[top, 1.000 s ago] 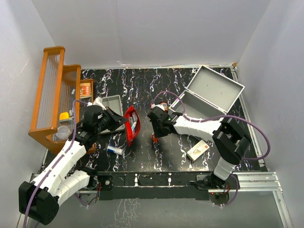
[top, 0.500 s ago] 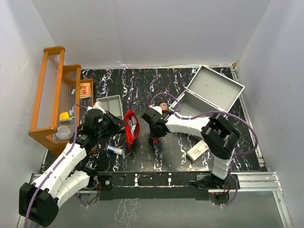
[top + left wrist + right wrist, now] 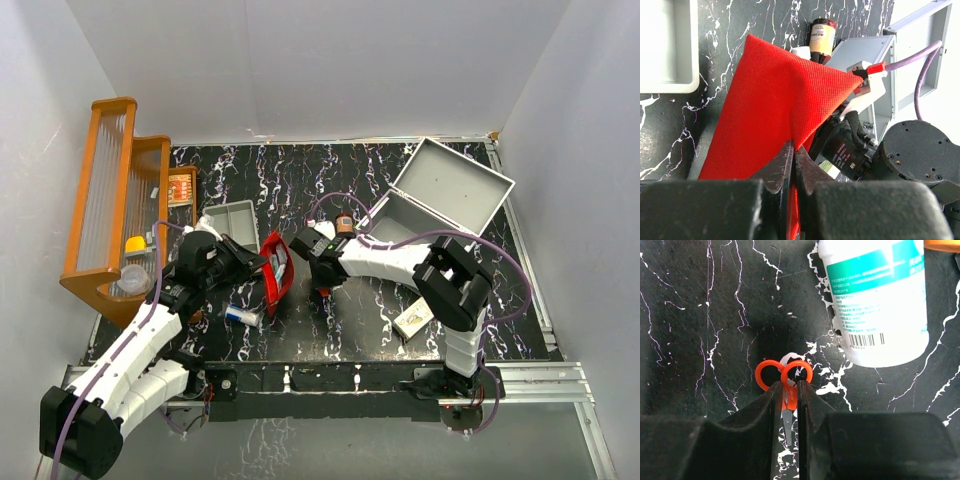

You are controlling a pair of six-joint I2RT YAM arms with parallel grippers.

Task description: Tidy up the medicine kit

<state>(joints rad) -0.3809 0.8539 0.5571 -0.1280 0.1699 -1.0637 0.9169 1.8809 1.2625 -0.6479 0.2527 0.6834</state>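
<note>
Medicine kit (image 3: 455, 185) sits at the back-right of your tabletop (image 3: 300, 180), lid swung open, well apart from both hands. Your left hand (image 3: 794, 152) is clenched on the upper rim of the red pouch (image 3: 775, 100), which stands tented beside the grey tray (image 3: 665, 45). Your right hand (image 3: 789, 400) is still part open at the scissors (image 3: 784, 375), fingers either side of the shank, orange loops poking out ahead. White bottle (image 3: 880, 300) w/ teal label lies near the loops, not touching.
</note>
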